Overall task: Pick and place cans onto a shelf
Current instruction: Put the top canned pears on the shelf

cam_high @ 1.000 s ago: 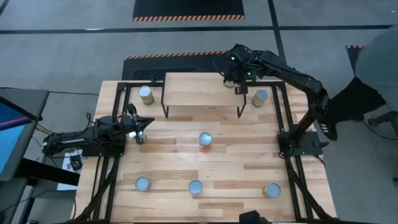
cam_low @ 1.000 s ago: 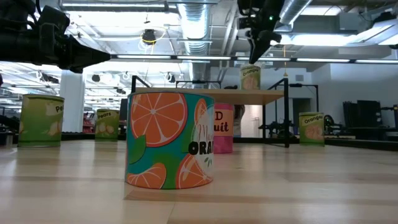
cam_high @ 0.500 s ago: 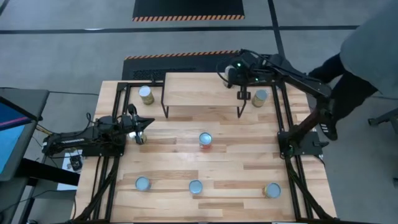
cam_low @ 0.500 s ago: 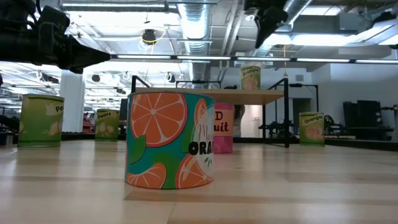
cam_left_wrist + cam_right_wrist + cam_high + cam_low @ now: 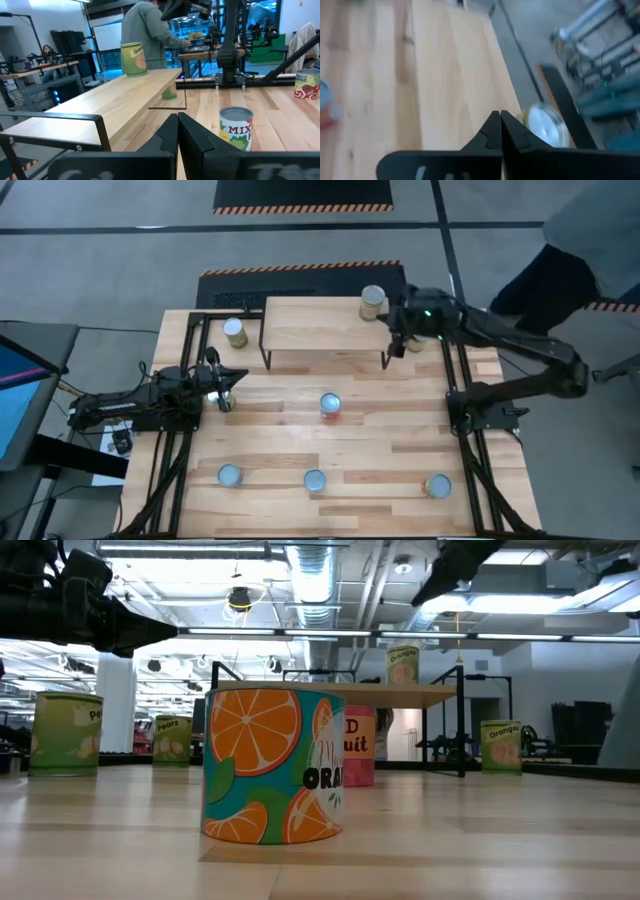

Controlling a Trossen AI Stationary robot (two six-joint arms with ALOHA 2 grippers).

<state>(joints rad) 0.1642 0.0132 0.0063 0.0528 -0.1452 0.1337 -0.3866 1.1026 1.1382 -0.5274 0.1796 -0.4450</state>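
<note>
Right hand [image 5: 398, 340] withdrawn from shelf [image 5: 310, 328], shut; can [image 5: 372, 302] left standing

Cans read "Pears" [image 5: 172, 739], "Oranges" [image 5: 501, 747], and "MIX" [image 5: 236, 128].

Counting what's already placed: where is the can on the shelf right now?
In the high view, the can stands at the shelf's far right corner, just left of the right gripper.

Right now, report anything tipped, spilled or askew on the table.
Nothing stands out. The can on the shelf stands upright at the shelf's far right corner, and the other cans on the table are upright too.
</note>
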